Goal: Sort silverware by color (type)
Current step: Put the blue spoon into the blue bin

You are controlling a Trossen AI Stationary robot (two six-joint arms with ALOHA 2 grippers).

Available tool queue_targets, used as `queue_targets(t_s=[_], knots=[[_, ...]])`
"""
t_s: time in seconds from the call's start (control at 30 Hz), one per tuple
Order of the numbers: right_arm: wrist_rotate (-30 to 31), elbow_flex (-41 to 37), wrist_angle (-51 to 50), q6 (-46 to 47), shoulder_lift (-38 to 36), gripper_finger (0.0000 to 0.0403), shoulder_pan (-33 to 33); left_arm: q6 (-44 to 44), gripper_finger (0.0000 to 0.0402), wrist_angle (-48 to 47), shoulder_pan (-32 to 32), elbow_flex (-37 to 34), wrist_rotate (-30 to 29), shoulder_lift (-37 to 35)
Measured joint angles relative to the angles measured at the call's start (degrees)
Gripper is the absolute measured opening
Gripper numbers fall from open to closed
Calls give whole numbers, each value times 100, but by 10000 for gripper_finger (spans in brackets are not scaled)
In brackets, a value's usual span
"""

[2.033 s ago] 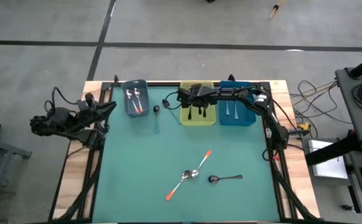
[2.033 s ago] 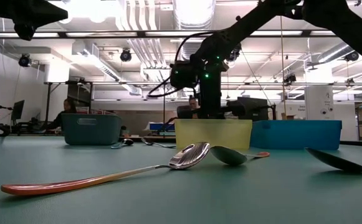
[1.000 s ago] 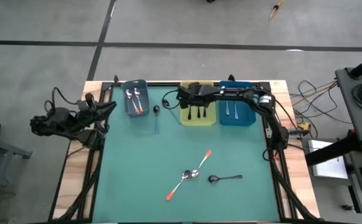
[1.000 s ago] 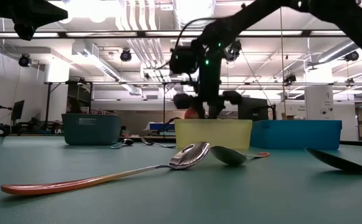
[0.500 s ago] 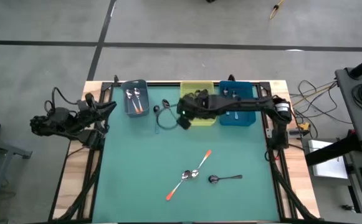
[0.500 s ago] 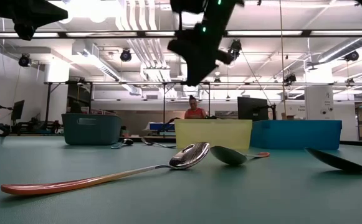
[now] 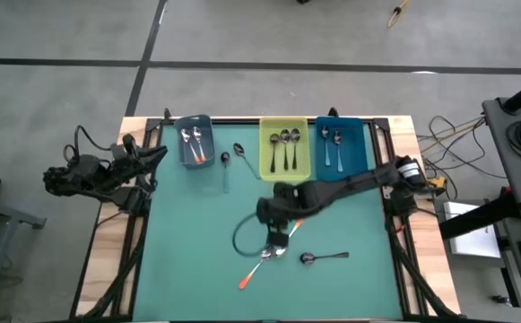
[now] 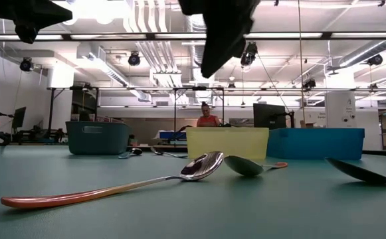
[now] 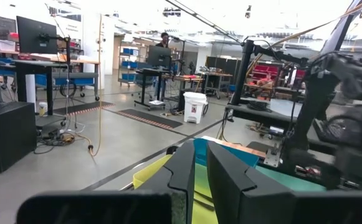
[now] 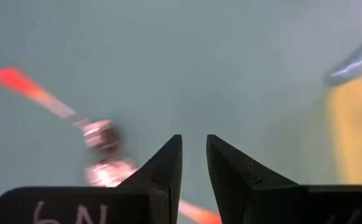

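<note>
The right gripper (image 7: 278,218) hangs over the middle of the teal table (image 7: 197,269), right above the two crossed orange-handled spoons (image 7: 273,250), and it's empty. In the right wrist view its fingers (image 10: 168,163) stand a little apart with nothing between them, so I'd call it slightly spread, not pinching anything.

Where everything sits: the yellow bin (image 7: 286,150) at the far edge has three dark-handled spoons in it, the blue bin (image 7: 342,146) to its right has two pale-handled ones, and the grey-blue bin (image 7: 194,141) to the left holds two orange-handled ones. Loose on the table: the orange pair under the gripper, a dark-handled spoon (image 7: 323,257) just right of them on the near side, plus a couple more strays (image 7: 238,152) between the grey-blue and yellow bins.

So my read is it's between drops and lining up for the next pick, most likely one of the orange pair. The tricky bit is that their bowls touch or overlap where they cross, so it needs to come down on one handle well away from the crossing, or it could drag both. Then it's a long carry to the far left bin.

The left gripper (image 9: 199,171) is parked off the table's left edge, fingers pressed nearly together, empty.
</note>
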Motion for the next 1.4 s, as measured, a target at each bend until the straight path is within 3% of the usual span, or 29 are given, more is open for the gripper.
queue_targets(t_s=[0.2,0.43,0.7,0.8,1.03,1.4], knots=[[-381,-293,-13,-107,13,65,608,-64,24,-1,-1,0,0,0],[-422,-678,-575,-72,13,61,743,-90,24,-3,-1,0,0,0],[-2026,-1447,-1077,465,-63,54,847,-90,24,-3,-1,0,0,0],[-2301,-1792,-1092,495,-97,49,1047,-90,24,-4,-1,0,0,0],[-2162,-2737,-1056,783,-689,30,1490,-90,24,-3,-1,0,0,0],[-1135,-4604,282,1742,-2809,28,1532,-187,24,81,2,-79,-62,8]])
